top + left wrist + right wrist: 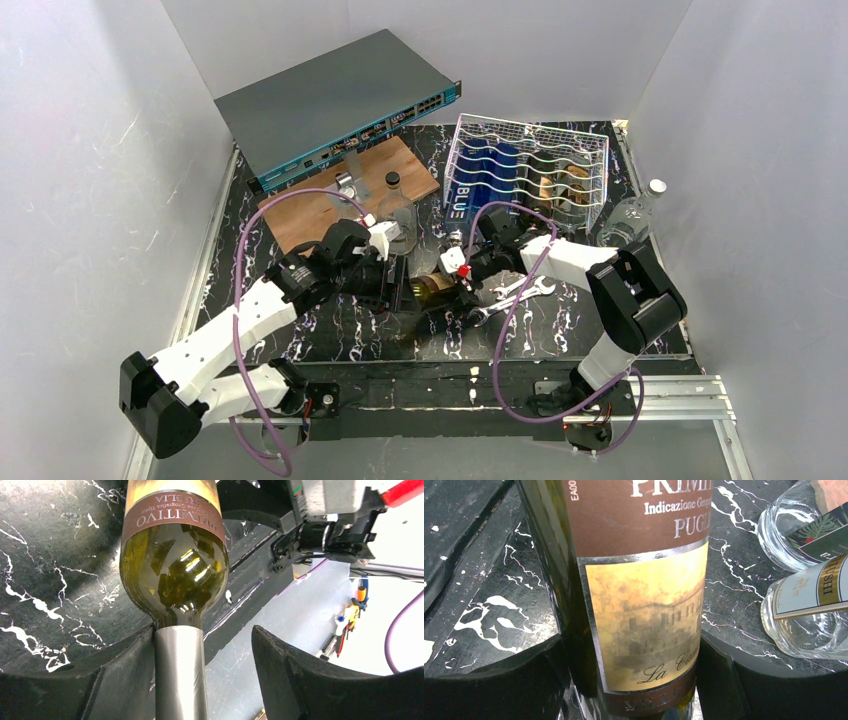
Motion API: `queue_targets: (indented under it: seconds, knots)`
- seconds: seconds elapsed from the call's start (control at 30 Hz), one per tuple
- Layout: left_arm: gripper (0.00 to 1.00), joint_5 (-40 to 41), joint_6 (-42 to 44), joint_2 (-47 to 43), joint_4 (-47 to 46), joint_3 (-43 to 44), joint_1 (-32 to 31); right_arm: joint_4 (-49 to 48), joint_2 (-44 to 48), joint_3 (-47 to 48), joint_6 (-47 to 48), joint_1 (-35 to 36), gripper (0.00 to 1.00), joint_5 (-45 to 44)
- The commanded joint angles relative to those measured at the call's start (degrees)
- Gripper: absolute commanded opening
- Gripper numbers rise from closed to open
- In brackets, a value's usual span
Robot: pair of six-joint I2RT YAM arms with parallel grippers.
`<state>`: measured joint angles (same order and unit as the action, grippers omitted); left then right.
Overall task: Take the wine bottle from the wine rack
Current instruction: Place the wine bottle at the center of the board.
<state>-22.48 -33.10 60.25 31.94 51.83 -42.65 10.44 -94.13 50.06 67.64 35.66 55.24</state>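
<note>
wine bottle (437,287) is off the wine rack (530,127), lying on its side between the two arms over the black marbled surface (345,335), near the rack's front edge but apart from it; can't tell if it's resting on the surface or lifted. left gripper (403,288) is at the neck end: in the left wrist view its fingers (125,675) stand apart, the foil neck against one finger with a clear gap to the other, so no clamp there. right gripper (468,292) is on the body: in the right wrist view both fingers (524,670) press the label's sides, clamped on the bottle. rack holds blue bottles (490,175) in its left cradles. wrenches (515,293) lie just beside the right gripper. two small clear bottles (809,615) sit on the surface near the wine bottle
</note>
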Motion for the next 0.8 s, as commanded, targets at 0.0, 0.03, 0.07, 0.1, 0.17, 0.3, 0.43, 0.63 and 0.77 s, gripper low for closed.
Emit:
queue_targets:
  seconds: [0.0, 0.03, 0.07, 0.1, 0.17, 0.3, 0.43, 0.63, 0.77]
  knots:
    - [0.65, -3.74, -1.73, -2.76, -3.12, -0.08, 0.21, 0.90, -1.06, 0.39, -2.64, -0.68, 0.45, 1.07]
    - [0.65, -3.27, -1.64, -3.21, -2.81, 0.11, 0.24, 0.90, -1.06, 0.35, -2.67, -0.76, 0.45, 1.20]
    - [0.65, -2.67, -1.55, -3.74, -2.62, 0.25, 0.28, 0.82, -1.16, 0.45, -2.75, -0.84, 0.45, 1.44]
    - [0.65, -2.25, -1.49, -4.24, -2.64, 0.34, 0.26, 0.83, -1.21, 0.47, -2.93, -1.00, 0.45, 1.64]
    - [0.65, -1.00, -1.23, -5.40, -2.82, 0.23, 0.27, 0.81, -1.36, 0.55, -3.18, -1.32, 0.45, 2.07]
    - [0.64, 1.70, -0.96, -7.68, -4.10, -0.60, 0.25, 0.90, -1.78, 0.72, -3.54, -1.77, 0.45, 2.87]
    - [0.61, 4.90, -0.82, -9.52, -5.80, -1.54, 0.23, 1.25, -2.02, 0.91, -3.71, -2.25, 0.45, 3.54]
    - [0.54, 7.19, -1.04, -10.56, -7.16, -2.01, 0.22, 1.25, -2.54, 1.13, -4.17, -2.78, 0.45, 4.16]
    - [0.51, 8.52, -1.51, -11.00, -6.90, -1.92, 0.25, 1.25, -2.80, 1.22, -4.27, -2.96, 0.44, 4.39]
